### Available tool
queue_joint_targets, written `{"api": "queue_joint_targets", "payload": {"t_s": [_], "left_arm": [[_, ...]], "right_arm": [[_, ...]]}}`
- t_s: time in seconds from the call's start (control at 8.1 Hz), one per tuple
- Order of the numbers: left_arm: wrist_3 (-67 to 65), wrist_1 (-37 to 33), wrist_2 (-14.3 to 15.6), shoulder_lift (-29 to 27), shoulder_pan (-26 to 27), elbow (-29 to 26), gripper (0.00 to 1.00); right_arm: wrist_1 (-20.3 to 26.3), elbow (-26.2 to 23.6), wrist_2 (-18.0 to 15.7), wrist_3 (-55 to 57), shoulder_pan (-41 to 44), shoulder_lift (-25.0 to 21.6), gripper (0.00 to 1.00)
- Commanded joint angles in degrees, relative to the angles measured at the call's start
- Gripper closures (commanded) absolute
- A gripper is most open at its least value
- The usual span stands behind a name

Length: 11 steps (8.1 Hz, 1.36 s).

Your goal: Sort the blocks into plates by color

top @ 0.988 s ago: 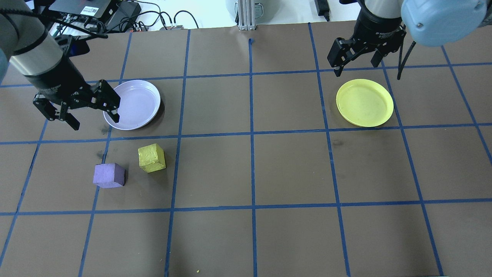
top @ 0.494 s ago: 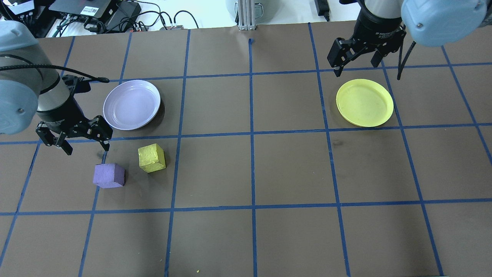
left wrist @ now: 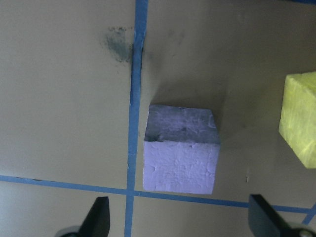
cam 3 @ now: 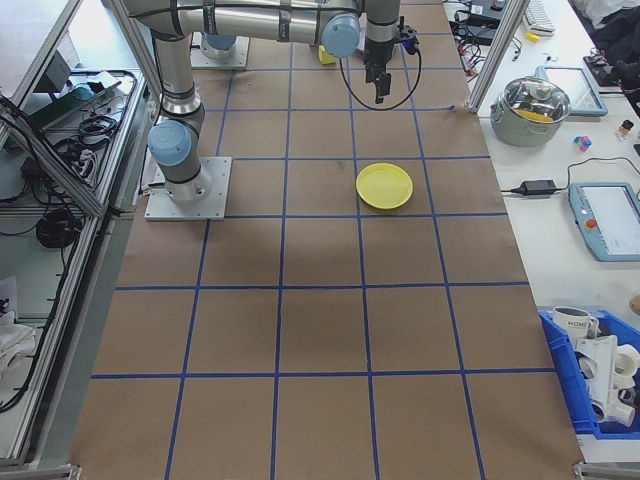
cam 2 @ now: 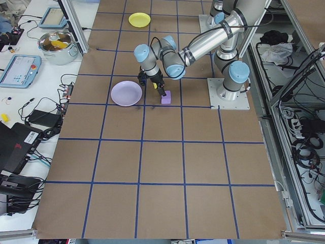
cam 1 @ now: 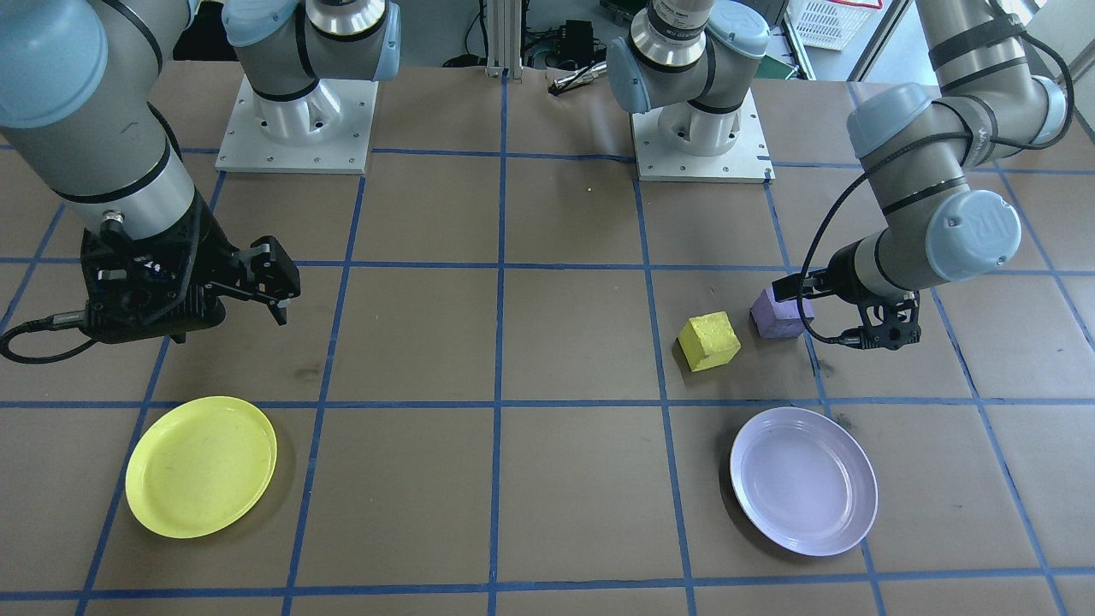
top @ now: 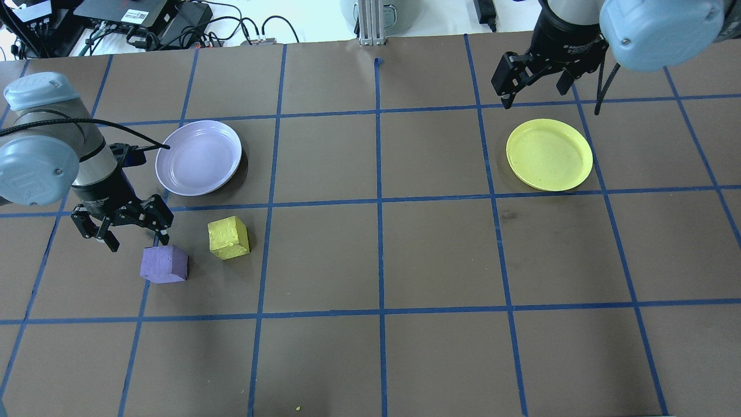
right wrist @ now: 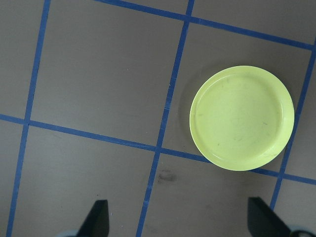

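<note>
Purple block (top: pixel 164 264) sits at 5 o'clock of left tool (top: pixel 133 230), fingers spread, empty; right tool (top: pixel 532 81) likewise spread.

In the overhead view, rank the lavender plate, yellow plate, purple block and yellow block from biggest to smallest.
1. Lavender plate and yellow plate: look alike, cannot rank.
2. Purple block and yellow block: alike, far smaller.

Brown table (top: pixel 440 260) gridded with blue tape lines (top: pixel 379 231). Beyond its edge: lidded steel pot (cam 3: pixel 538 107), tablet (cam 3: pixel 608 218), blue bin (cam 3: pixel 598 385) of white parts, black cables (top: pixel 231 23).
</note>
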<state>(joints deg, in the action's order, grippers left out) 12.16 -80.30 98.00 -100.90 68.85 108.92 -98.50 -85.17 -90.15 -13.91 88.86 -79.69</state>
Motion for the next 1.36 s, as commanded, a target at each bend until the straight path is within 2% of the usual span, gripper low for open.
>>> {"api": "queue_joint_targets", "payload": {"t_s": [0.0, 0.25, 0.62, 1.23], "left_arm": [[1.2, 0.58, -0.7, -1.92, -1.53, 0.24, 0.0], [1.2, 1.97, -1.49, -3.95, -1.53, 0.51, 0.0], [0.5, 9.71, -1.58, -4.92, -1.53, 4.1, 0.0], [0.59, 8.93, -1.49, -4.92, -2.41, 5.25, 0.0]], "right_arm": [[-0.64, 0.0, -0.11, 0.02, 0.0, 0.24, 0.0], [-0.64, 0.0, -0.03, 0.02, 0.0, 0.15, 0.0], [-0.55, 0.0, 0.06, 0.02, 0.0, 0.15, 0.0], [-0.55, 0.0, -0.02, 0.02, 0.0, 0.15, 0.0]]}}
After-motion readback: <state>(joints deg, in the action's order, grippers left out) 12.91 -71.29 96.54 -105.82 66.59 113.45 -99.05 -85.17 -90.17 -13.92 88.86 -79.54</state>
